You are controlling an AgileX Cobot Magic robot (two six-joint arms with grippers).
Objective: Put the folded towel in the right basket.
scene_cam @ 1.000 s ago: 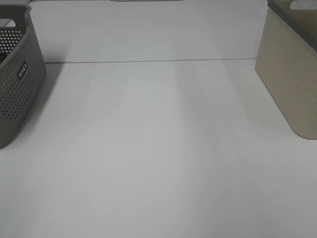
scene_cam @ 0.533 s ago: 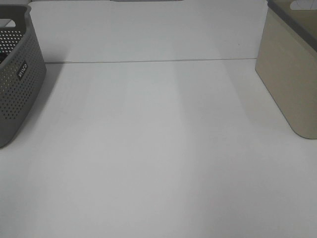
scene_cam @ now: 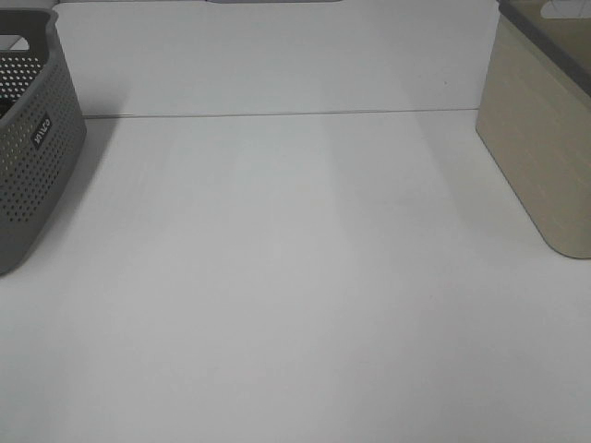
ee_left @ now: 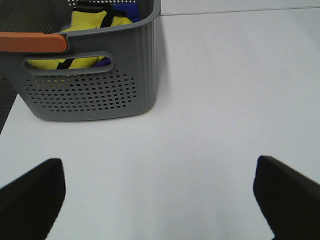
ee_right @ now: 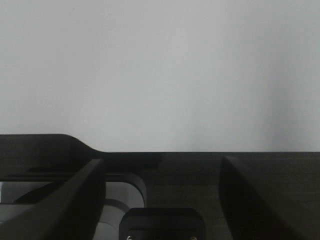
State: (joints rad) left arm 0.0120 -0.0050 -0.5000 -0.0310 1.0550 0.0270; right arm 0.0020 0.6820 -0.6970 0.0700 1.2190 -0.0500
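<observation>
The right basket (scene_cam: 540,148) is beige with a grey rim and stands at the table's right edge. The left basket (scene_cam: 32,157) is grey and perforated. In the left wrist view this grey basket (ee_left: 95,95) holds yellow cloth (ee_left: 92,22) and blue cloth (ee_left: 131,10); I cannot tell which of them is the folded towel. My left gripper (ee_left: 159,200) is open and empty, a short way in front of the grey basket. My right gripper (ee_right: 162,192) is open and empty over the table's near edge. Neither gripper shows in the exterior high view.
An orange bar (ee_left: 32,41) lies along the grey basket's rim. A seam (scene_cam: 277,113) runs across the white table (scene_cam: 295,277) at the back, between the two baskets.
</observation>
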